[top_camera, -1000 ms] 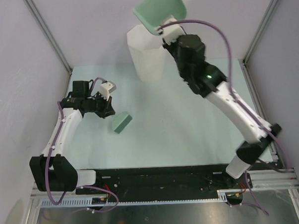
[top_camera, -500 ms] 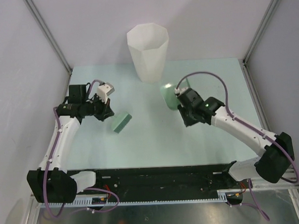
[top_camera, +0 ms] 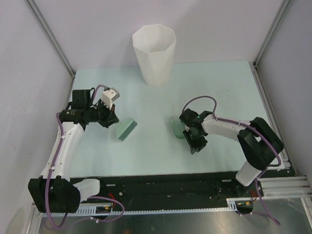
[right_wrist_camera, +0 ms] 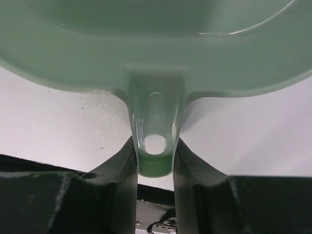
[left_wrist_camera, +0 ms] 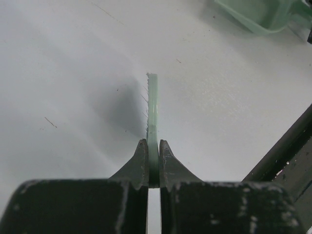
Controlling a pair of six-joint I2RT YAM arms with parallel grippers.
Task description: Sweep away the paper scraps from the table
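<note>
While both arms reach over the pale green counter (top_camera: 217, 88), each one grips a cleaning implement. On the left side, the left tool (left_wrist_camera: 153, 148) is pressed together on the thin edge of a small green brush (top_camera: 126, 128). Its wrist camera sees the brush edge-on, with fine bristles showing along one side and a soft shadow beside it on the counter. The bristles do not touch the surface. Right of the middle, the right tool (right_wrist_camera: 155, 152) pinches the short handle of a green dustpan (top_camera: 175, 128), one finger on each side, just at the hanging hole. The pan's body fills the upper part of that wrist view and sits low over the counter. Brush and dustpan are well apart, with bare counter between them. A tall white faceted bin (top_camera: 154, 55) stands upright at the far edge, near the middle, apart from both arms. Its inside shows only plain white from above, and whether any paper scraps lie in it cannot be told.
</note>
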